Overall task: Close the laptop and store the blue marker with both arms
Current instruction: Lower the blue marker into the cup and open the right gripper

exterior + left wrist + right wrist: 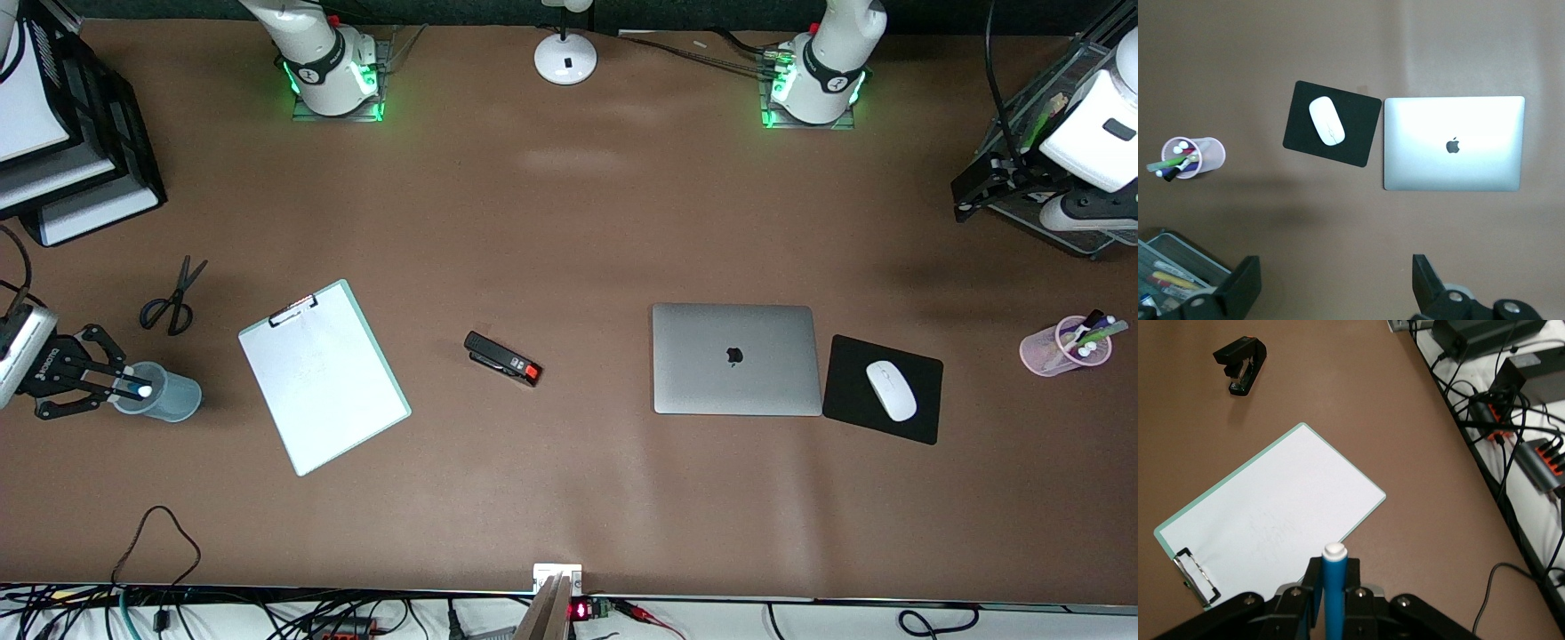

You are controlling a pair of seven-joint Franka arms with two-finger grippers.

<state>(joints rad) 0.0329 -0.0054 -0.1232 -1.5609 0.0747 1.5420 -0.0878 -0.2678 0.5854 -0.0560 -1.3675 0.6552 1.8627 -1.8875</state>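
- The laptop [735, 358] is silver-grey and slim, shut flat on the brown table [569, 222], with a dark apple logo in the middle of its lid.
- It lies toward the left arm's end of the table, just beside a black mouse pad [853, 356] that carries a white mouse [891, 390].
- The blue marker [1333, 593] is a short bright-blue stick with a white end.
- It stands upright between the fingers of the right gripper [120, 384], white end up, over a translucent blue-grey cup [173, 400] at the right arm's end of the table.
- The right gripper's fingers are clamped on the marker's blue barrel.
- The left gripper [1338, 283] hangs high over the left arm's end of the table, well apart from the laptop, its two black fingers [1245, 283] spread wide and holding nothing.
- A pink cup [1053, 348] of pens stands near the left arm's end, past the mouse pad.
- A clipboard [322, 378] with a white sheet lies between the blue-grey cup and a black stapler [502, 359]; scissors [173, 298] lie near the cup.
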